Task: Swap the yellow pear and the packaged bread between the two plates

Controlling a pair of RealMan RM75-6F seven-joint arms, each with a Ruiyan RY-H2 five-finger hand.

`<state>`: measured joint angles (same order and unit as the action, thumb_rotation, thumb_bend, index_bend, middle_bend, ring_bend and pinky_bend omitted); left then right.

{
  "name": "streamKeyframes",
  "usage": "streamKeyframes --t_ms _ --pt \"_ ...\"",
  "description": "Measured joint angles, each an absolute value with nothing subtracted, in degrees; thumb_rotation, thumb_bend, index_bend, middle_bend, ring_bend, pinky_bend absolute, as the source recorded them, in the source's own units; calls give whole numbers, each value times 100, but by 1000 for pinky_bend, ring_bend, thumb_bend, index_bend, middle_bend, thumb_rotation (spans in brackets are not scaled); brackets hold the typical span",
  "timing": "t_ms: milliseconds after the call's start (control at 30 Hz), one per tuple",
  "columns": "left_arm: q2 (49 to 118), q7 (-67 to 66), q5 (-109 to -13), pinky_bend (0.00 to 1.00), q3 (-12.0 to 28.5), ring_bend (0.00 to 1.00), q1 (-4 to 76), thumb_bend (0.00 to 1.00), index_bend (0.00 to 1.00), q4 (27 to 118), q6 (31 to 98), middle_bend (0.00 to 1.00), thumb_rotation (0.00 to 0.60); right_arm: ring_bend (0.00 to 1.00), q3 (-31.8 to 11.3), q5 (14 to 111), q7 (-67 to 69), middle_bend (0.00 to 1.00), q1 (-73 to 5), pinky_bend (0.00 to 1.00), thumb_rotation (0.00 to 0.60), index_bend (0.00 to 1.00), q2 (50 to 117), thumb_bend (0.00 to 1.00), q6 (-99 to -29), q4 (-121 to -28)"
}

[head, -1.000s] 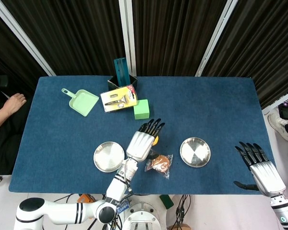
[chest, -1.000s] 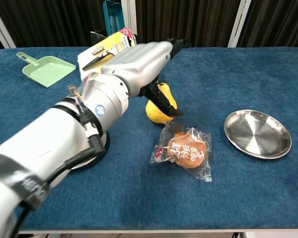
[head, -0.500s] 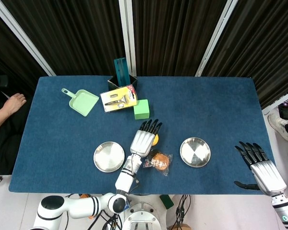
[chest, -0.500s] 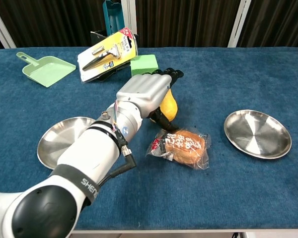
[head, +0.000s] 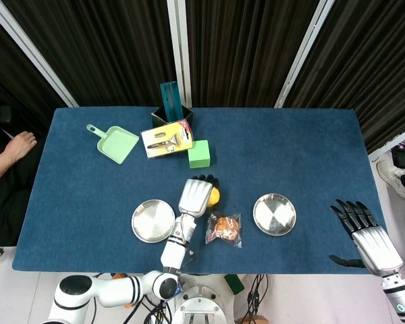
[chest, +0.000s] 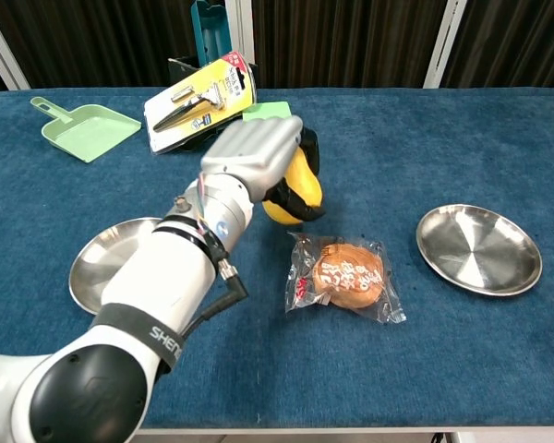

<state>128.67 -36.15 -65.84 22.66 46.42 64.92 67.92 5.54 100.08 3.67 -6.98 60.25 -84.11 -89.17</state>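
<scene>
Yellow pear [chest: 293, 183] sits on the blue table [head: 290, 155] between the two plates, w/ the left hand [chest: 256, 155] wrapped over its top, fingers curled round the far side and thumb under the near side; looks like a real grip, but can't tell if it's lifted off the cloth yet. Pear prob. firm, smooth, a bit slippery, moderately light; rounded body means a wrap round the widest part is safest, not the narrow neck. Packaged bread [chest: 346, 278] lies flat on the table just beside the pear, nearer the robot, not touching it as far as I can see. Wrapper is clear crinkly film, likely slick & light, bun inside soft, so squeeze gently; take it across the bun's middle or pinch a sealed edge. Both containers hold nothing: left plate [chest: 111, 263] partly hidden behind the left forearm in chest view, clearly bare in head view; right plate [chest: 480, 249] bare, well apart from the bread. Right hand [head: 364, 236] hovers over the table's near right corner, fingers spread, holding nothing. Further back: green dustpan [head: 115, 142], razor pack [head: 166, 138], green block [head: 199, 153].
</scene>
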Motion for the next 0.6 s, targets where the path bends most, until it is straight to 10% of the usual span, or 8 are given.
streamKeyframes --t_ms 333,600 --pt "11635 -3967 -7064 559 1722 534 4082 356 497 8265 7398 550 600 0 550 9987 143 0 -668 0 489 0 6080 156 -8370 -8956" --pt "9983 -3873 -7453 559 498 534 2949 336 497 9584 7995 550 600 0 560 10036 -134 0 -621 0 491 0 6153 156 -8396 -9053"
